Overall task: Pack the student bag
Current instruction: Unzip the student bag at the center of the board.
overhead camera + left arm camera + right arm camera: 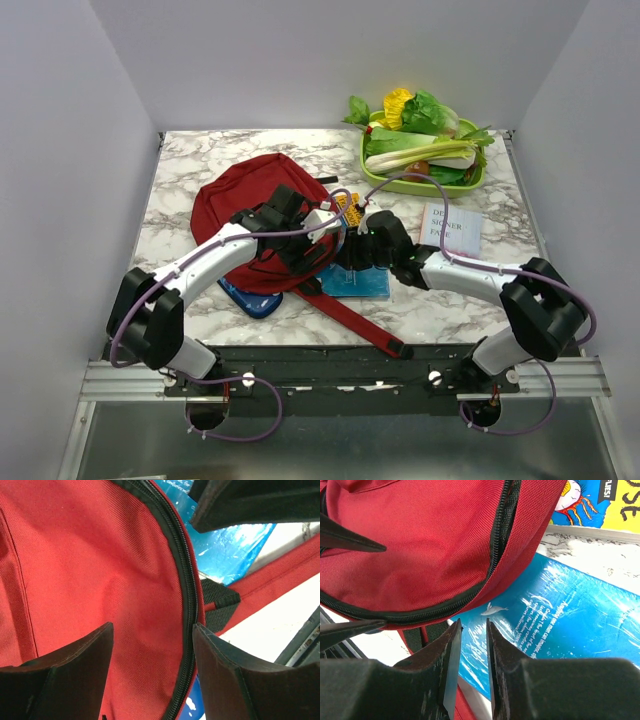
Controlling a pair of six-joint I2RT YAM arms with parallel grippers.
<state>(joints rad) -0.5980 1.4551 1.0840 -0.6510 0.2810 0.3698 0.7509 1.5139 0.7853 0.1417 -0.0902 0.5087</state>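
Note:
The student bag (235, 200) is a dark red backpack lying flat at the table's centre-left, and its black zip (187, 605) runs along the edge. My left gripper (152, 630) is open just above the red fabric, its fingers (75, 670) straddling cloth and zip without pinching them. In the top view the left gripper (306, 254) hovers over the bag's right edge. My right gripper (472, 625) is open by a narrow gap with nothing between its jaws. It points at a glossy blue book (560, 630) partly tucked under the bag (420, 545). From above, the right gripper (347, 256) sits close to the left one.
A yellow book (350, 208) lies by the bag's right side, and a white booklet (450, 230) lies further right. At the back right is a green tray (400, 185) of vegetables. A blue pencil case (250, 298) peeks out under the bag, and a red strap (360, 325) runs toward the near edge.

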